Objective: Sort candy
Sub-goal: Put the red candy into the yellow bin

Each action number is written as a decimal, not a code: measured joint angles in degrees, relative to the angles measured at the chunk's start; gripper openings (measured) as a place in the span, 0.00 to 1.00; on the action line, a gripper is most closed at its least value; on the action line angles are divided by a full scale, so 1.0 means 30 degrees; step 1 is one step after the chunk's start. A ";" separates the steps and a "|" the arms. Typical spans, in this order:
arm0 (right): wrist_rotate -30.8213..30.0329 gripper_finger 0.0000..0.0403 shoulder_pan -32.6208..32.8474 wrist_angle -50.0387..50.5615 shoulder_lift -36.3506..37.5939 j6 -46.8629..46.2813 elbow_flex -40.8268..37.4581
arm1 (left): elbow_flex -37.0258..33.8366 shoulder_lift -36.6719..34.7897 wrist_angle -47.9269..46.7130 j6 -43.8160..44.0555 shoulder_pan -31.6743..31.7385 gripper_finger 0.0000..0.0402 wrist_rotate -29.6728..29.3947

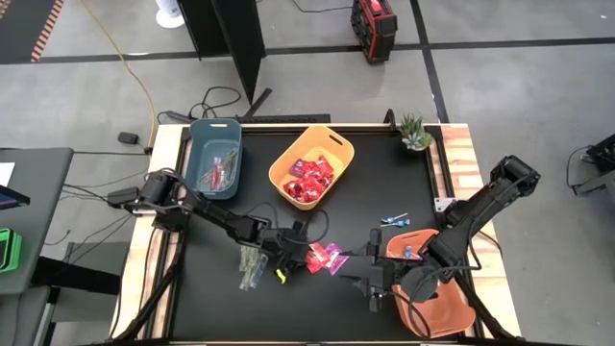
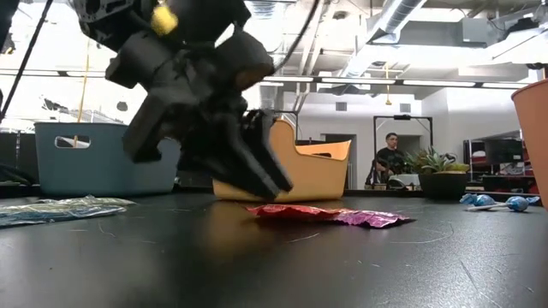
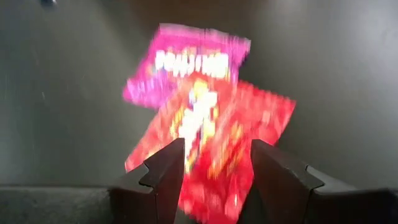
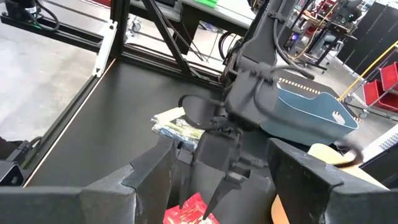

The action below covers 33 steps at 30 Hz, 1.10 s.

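Note:
A red packet [image 3: 211,143] lies flat on the black table, partly over a magenta packet [image 3: 186,62]; both show in the high view [image 1: 325,258]. My left gripper [image 3: 217,180] is open and slants down at them from the table's left. Its fingers stand on either side of the red packet's near end, and in the low view [image 2: 272,184] they are just above it. My right gripper [image 1: 370,286] hangs open above the table near the orange bin, with nothing between its fingers [image 4: 221,186]. Green stick packets [image 1: 252,267] and blue lollipops [image 1: 394,220] lie loose on the table.
A blue bin [image 1: 216,159] holding a few candies stands at the far left. A yellow bin [image 1: 312,165] with red packets is at the far middle, and an orange bin [image 1: 437,293] at the near right. A potted plant [image 1: 415,132] sits in the far right corner. A person [image 2: 390,158] sits in the room behind.

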<state>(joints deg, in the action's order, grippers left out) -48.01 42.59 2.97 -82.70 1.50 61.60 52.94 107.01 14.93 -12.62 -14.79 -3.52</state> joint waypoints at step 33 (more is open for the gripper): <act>0.0000 0.67 0.0000 -0.0055 -0.0003 -0.0204 0.0000 | -0.0186 0.0616 -0.0531 0.0452 0.0454 0.39 -0.0822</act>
<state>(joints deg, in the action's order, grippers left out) -48.01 42.59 2.81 -82.71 0.89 61.60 52.38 108.86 13.34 -11.27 -13.43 -5.99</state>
